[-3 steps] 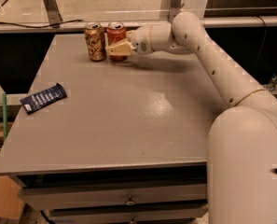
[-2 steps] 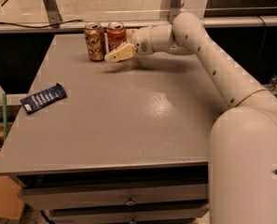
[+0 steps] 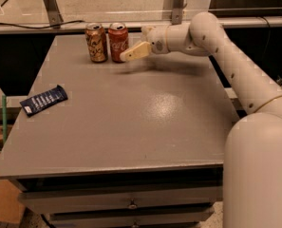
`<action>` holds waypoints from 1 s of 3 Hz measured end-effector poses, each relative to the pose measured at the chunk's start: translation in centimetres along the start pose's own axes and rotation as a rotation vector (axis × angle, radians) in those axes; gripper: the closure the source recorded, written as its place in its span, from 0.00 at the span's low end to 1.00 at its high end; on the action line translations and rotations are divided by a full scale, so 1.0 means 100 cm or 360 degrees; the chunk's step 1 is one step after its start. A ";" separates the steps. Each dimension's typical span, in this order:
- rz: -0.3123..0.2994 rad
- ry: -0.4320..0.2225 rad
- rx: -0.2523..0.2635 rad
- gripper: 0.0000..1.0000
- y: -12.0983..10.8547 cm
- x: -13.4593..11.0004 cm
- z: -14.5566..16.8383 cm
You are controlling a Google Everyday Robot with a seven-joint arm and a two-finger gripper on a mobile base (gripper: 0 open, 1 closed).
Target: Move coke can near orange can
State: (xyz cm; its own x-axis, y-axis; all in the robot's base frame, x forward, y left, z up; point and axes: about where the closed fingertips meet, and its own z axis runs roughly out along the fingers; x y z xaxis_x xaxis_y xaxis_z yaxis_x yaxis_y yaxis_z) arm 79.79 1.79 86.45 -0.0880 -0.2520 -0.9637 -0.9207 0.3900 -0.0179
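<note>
The red coke can [image 3: 117, 42] stands upright at the far edge of the grey table [image 3: 131, 113], right beside the golden-orange can [image 3: 96, 42] on its left; the two almost touch. My gripper [image 3: 131, 51] is just to the right of the coke can, a little above the table. Its fingers are apart and hold nothing. One cream finger [image 3: 135, 52] points at the coke can's lower right side and may just touch it. The white arm reaches in from the right.
A dark blue packet [image 3: 43, 100] lies flat near the table's left edge. A metal rail and posts [image 3: 173, 6] run behind the table's far edge. A cardboard box [image 3: 3, 201] sits on the floor at lower left.
The gripper has opened a little further and drawn back a little to the right. The coke can stays standing beside the orange can.
</note>
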 end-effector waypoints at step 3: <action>0.0055 0.0018 0.0309 0.00 -0.062 0.009 -0.117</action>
State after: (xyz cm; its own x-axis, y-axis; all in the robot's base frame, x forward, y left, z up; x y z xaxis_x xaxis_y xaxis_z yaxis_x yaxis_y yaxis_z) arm 81.02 -11.21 88.80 -0.1235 -0.2453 -0.9615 -0.8263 0.5619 -0.0372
